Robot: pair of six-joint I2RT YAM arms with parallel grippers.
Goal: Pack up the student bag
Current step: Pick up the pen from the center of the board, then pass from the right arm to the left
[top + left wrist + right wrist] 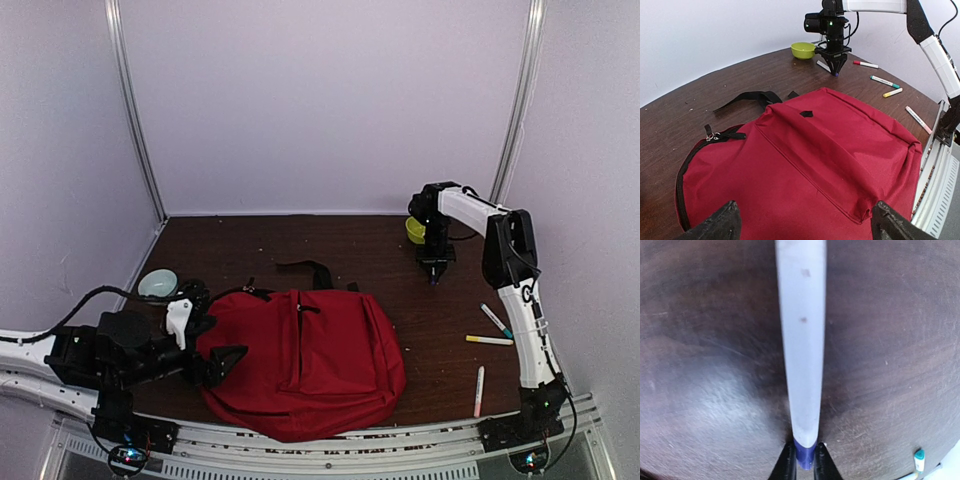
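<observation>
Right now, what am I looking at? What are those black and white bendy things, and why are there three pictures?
Those are two robot arms, each ending in a two-finger gripper. One picture looks down from above; the other two come from small cameras on the wrists. On the brown table lie a big red backpack, a green bowl, a pale blue bowl and some loose markers. The left gripper stands open at the backpack, holding nothing. The right gripper pinches the blue end of a white marker on the table.
</observation>
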